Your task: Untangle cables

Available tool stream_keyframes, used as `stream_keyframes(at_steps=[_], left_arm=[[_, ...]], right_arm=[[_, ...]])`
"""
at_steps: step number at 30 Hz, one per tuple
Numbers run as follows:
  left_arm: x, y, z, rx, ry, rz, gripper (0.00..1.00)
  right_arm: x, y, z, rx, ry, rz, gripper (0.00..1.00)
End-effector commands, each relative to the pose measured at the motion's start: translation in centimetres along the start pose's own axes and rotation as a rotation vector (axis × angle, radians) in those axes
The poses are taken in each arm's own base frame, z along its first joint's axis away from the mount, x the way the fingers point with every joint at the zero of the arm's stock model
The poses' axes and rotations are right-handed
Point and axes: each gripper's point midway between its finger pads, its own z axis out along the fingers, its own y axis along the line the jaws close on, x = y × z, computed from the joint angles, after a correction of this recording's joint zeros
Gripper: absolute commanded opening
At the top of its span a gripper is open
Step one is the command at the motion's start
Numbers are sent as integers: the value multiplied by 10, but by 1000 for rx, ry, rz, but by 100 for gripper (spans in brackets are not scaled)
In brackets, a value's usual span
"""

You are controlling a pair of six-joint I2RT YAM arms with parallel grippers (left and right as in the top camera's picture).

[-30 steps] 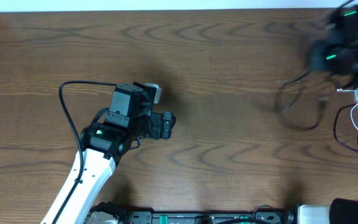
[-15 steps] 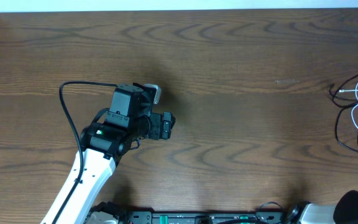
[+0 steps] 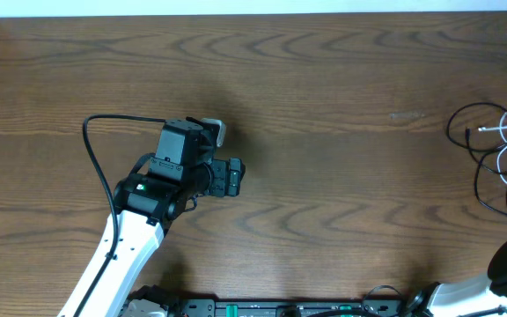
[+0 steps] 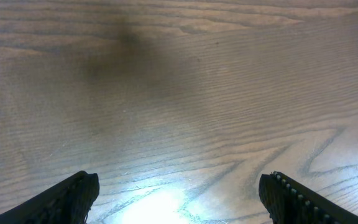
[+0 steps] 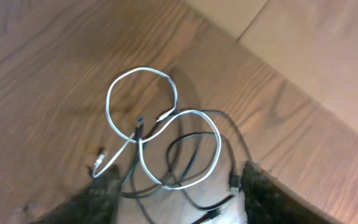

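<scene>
Brown wood-grain counter (image 3: 324, 88) carries, at its far right edge, thin white cord (image 5: 143, 70) tangled with thin black cord (image 5: 227, 120), both likely light, limp, slippery, best pinched near a plug end; left hand (image 4: 179, 193) and right hand (image 5: 180, 198) both spread apart, empty.

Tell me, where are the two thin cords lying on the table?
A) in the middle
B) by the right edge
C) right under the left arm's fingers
B: the overhead view shows the black cord and the white cord lying in loose, crossing loops by the right edge of the table.
</scene>
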Motion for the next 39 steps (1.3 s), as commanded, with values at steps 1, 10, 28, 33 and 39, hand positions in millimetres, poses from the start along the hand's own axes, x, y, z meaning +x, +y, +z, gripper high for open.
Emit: stream_keyframes(at_steps=[1,10,28,33,39], left_arm=[[-8,2,-5,-18,-25,-5,88],[-9,6,-5,-38,-30,-6,88],[-24,50,-13,-233,-114,-163,95],[4,104,-24,-351,-30,-365,96],[79,138,-49,-469,234,-590,96]], right_arm=[[10,13,14,-68,57,6,68],[40,34,9,-149,177,-61,94],[155,164,-69,-540,394,-685,99],[199,205,-101,-592,423,-795,99],[231,208,-105,-575,479,-821,99]])
